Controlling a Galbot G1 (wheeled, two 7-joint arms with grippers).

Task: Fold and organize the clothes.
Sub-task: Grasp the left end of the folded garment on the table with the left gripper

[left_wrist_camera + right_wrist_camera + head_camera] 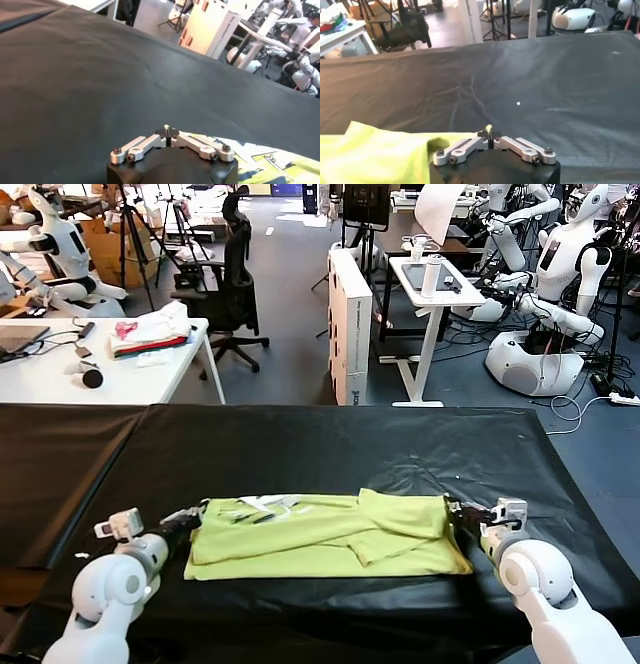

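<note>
The lime-yellow T-shirt (320, 534) lies flat and partly folded on the black-covered table (330, 444), its white and dark print near the top left. My left gripper (197, 518) sits low at the shirt's left edge. In the left wrist view its jaws (167, 129) are shut, with a sliver of yellow fabric pinched at the tips. My right gripper (453, 513) is at the shirt's right edge. The right wrist view shows it (489, 131) shut on the yellow cloth (375, 155) in the same way.
Beyond the table's far edge stand a white desk (60, 379) with a white, pink and red cloth pile (150, 334), an office chair (232, 284), a white cabinet (350, 324), a small white stand (435, 284) and other robots (560, 274).
</note>
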